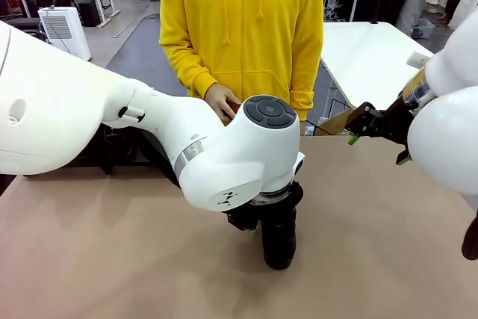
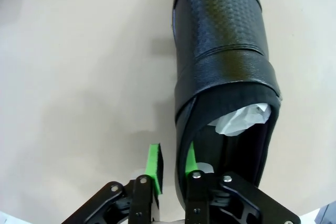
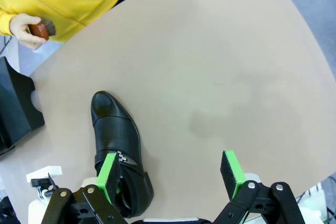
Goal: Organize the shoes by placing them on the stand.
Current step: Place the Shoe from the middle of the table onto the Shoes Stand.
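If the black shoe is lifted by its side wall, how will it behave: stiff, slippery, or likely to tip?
The shoe probably holds its shape: the paper stuffing fills it. The glossy upper may slip somewhat, though the left gripper has its green pads either side of the wall. Held near the heel opening, the toe would likely sag downward.

The left arm is reaching in from nine o'clock across the middle, wrist bent down, its claw (image 2: 170, 169) pointing at the surface with the fingers drawn narrow around a shoe's (image 2: 226, 77) collar edge, one pad inside, one outside. The right arm is entering from three o'clock, its claw (image 3: 170, 174) hanging spread wide above the surface, gripping nothing.
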Robot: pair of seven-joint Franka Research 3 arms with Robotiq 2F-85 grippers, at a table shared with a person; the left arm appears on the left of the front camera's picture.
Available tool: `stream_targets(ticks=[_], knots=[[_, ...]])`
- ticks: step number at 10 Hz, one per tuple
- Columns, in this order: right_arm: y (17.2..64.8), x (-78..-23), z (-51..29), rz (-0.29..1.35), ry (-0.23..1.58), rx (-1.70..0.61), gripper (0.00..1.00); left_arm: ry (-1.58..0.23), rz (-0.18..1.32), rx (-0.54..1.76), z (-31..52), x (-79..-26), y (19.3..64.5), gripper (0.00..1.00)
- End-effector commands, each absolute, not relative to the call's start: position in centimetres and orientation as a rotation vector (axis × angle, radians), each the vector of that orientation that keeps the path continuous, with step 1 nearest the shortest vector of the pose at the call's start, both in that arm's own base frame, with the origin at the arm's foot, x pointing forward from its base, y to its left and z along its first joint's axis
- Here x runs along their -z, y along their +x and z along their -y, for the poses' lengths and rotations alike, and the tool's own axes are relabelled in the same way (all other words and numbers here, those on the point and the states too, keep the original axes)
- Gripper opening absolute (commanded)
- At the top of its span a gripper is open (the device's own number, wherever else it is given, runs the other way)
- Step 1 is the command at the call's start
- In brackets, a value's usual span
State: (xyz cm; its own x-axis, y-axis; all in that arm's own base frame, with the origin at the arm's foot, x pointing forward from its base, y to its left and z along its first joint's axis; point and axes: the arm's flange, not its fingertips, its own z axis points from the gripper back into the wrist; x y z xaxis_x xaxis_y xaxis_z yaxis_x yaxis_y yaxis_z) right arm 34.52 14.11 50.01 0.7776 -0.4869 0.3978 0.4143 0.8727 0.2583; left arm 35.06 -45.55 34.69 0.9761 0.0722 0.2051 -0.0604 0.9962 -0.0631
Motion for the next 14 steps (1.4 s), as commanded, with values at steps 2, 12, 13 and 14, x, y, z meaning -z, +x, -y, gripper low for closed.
stream_targets(ticks=[2,12,13,14], knots=[[34.8,-50.2,-13.8,0.481,0.172,0.471,1.0,-0.045,0.159,-0.047,46.1,-34.4,35.8,0.0],[34.8,-50.2,-13.8,0.481,0.172,0.471,1.0,-0.013,0.305,0.06,32.5,-45.0,40.0,0.0],[34.8,-50.2,-13.8,0.481,0.172,0.471,1.0,0.006,0.357,0.022,30.2,-45.9,41.4,0.0],[34.8,-50.2,-13.8,0.481,0.172,0.471,1.0,0.011,0.416,-0.049,28.0,-46.9,43.1,0.0]])
